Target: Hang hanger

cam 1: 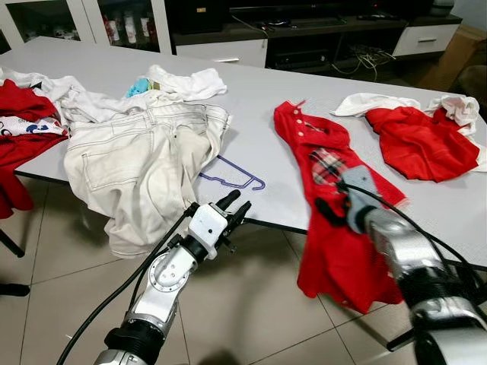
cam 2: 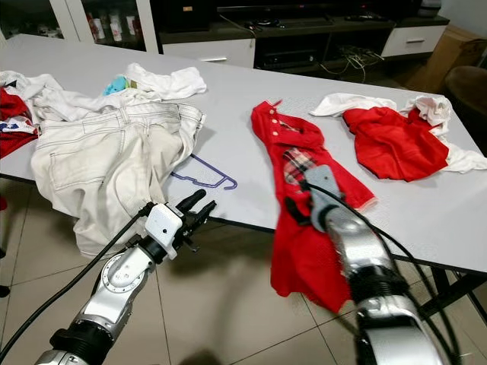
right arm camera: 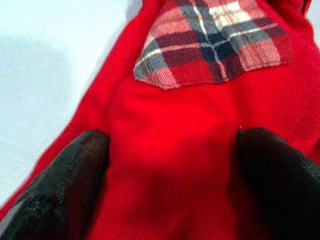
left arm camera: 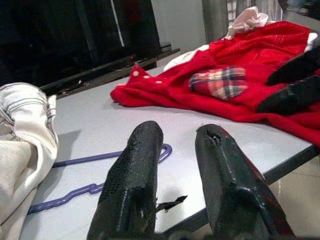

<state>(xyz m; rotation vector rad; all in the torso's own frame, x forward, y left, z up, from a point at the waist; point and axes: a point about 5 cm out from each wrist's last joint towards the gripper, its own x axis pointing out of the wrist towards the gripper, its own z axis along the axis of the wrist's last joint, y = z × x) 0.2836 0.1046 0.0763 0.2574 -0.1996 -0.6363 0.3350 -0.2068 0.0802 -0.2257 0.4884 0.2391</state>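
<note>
Two arms, left fingers (cam 1: pixel 235 205) toward hanger (cam 1: pixel 232 176).

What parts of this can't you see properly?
- Purple hanger: one end is tucked under the white jeans in the eye views.
- Right gripper: blurred in the eye views; the wrist view shows its fingers spread over the red shirt, but not whether they touch it.
- Red shirt's lower half: it hangs over the table edge, partly behind the right arm.
- Far-left red clothes: cut off by the picture's edge.

Left end effector (cam 1: pixel 233 205) open, raised forward, right end effector (right arm camera: pixel 170 185) spread wide
</note>
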